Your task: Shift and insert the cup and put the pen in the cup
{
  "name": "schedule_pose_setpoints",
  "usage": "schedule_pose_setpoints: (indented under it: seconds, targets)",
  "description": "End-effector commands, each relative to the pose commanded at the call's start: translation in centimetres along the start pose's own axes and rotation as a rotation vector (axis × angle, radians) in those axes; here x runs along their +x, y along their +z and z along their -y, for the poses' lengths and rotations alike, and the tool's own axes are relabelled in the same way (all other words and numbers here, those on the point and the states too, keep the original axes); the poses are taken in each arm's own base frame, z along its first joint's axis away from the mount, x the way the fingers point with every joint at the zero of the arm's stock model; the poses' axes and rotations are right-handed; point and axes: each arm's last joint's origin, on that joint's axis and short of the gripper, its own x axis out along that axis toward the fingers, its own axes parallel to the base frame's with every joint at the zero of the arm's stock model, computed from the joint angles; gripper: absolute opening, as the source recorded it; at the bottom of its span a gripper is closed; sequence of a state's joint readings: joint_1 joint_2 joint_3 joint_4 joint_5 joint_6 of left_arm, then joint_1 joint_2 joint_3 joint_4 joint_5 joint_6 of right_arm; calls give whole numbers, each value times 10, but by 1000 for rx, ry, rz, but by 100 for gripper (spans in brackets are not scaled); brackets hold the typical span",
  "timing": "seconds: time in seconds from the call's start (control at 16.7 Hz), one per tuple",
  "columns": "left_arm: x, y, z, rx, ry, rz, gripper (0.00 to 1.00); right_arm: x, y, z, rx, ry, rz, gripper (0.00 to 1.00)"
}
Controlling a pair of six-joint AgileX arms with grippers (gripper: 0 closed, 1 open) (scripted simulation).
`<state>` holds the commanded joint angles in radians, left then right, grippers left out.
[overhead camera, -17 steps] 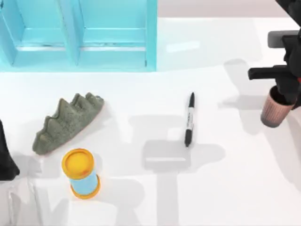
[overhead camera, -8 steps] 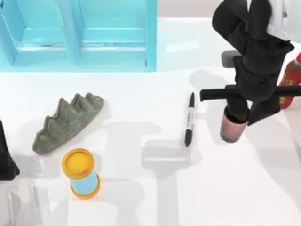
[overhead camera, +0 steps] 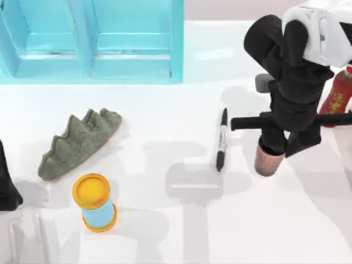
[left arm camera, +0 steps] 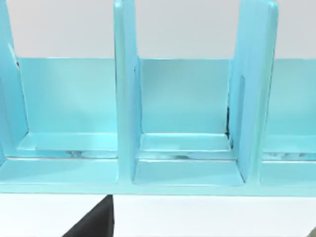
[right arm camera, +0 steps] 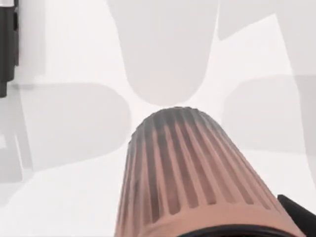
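Right gripper (overhead camera: 273, 144) clamped on cup (overhead camera: 269, 160), upright, just right of pen (overhead camera: 221, 139) lying flat on desk (overhead camera: 165, 231). Cup shift apparently underway; release pending, pen insertion untouched. Left arm parked at left edge.

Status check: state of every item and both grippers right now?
cup: upright, held at the rim by the right gripper, beside the pen
pen: lying flat on the table, capped
blue cylinder container: standing upright, yellow lid on
red bottle: partly hidden behind right arm
left arm: parked at left edge
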<state>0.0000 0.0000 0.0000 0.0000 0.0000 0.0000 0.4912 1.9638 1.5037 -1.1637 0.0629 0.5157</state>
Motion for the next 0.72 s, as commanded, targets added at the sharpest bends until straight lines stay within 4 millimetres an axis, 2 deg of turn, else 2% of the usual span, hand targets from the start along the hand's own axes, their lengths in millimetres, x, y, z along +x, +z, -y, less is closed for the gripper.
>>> schedule_pose_setpoints:
  seconds: [0.18,0.42,0.72]
  targets:
    - [0,0,0,0,0,0,100,14,-1,-3,-7,1,5,0]
    - [0,0,0,0,0,0,100,14,-1,-3,-7,0,5,0]
    - [0,0,0,0,0,0,100,14,-1,-3,-7,0,5,38]
